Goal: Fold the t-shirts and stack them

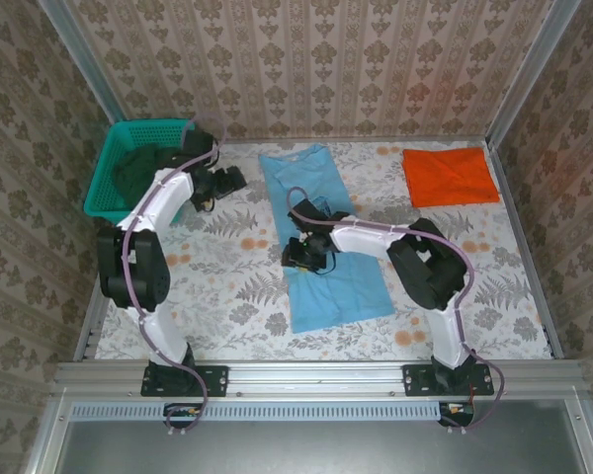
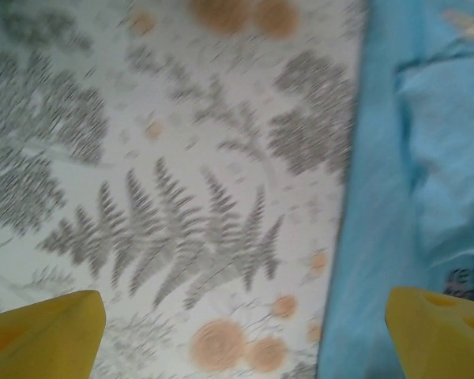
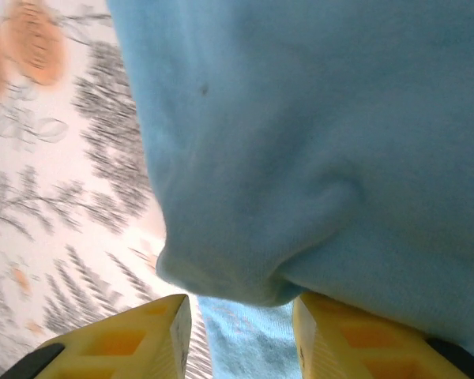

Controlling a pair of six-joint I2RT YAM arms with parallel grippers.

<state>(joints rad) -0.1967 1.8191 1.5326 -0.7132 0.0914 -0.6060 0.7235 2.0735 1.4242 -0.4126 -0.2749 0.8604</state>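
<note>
Though unclear, tee (image 3: 316, 142) in right tool (image 3: 238, 320)

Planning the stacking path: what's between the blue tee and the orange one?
Just bare patterned tablecloth between the light-blue tee and the orange tee, in the top view.

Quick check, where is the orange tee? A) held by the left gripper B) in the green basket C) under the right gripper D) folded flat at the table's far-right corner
D: the orange t-shirt lies folded flat on the table at its far-right corner, apart from the light-blue t-shirt.
</note>
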